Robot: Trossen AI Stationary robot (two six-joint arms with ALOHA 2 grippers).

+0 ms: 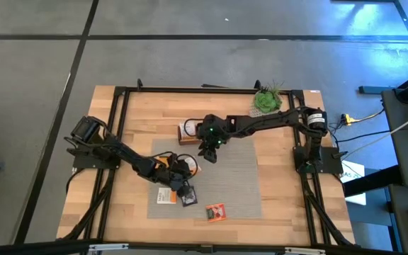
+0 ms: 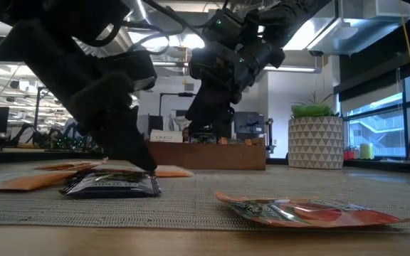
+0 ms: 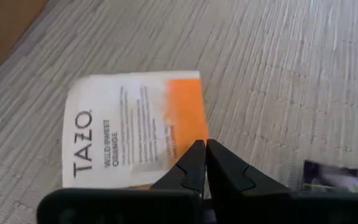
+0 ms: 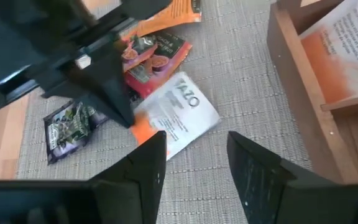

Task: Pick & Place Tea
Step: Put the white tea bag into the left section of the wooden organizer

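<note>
A white-and-orange tea sachet (image 3: 135, 127) (image 1: 165, 196) (image 4: 179, 112) lies flat on the grey mat. My left gripper (image 3: 206, 146) (image 1: 179, 188) (image 4: 124, 118) is down at its orange end, shut. A black sachet (image 1: 188, 200) (image 2: 112, 185) (image 4: 67, 124) lies beside it, and an orange-red sachet (image 1: 216, 211) (image 2: 312, 211) lies nearer the table's near edge. My right gripper (image 4: 194, 149) (image 1: 210, 152) hovers open above the mat, just on the near side of the wooden tray (image 1: 187, 131) (image 4: 297, 68). My left gripper has its shut fingertips (image 3: 194, 155) on the edge of the sachet's orange end (image 3: 188, 118), coming from above and slanting down. The tips appear pinched on that edge. The sachet lies flat on the mat, white end away from the fingers.
More orange and red-purple sachets (image 4: 148, 59) lie on the mat by the left arm. The tray holds a white-and-orange sachet (image 4: 347, 56) in one compartment. A potted plant (image 1: 268, 99) stands at the table's far right. A black frame rail (image 1: 190, 90) borders the table.
</note>
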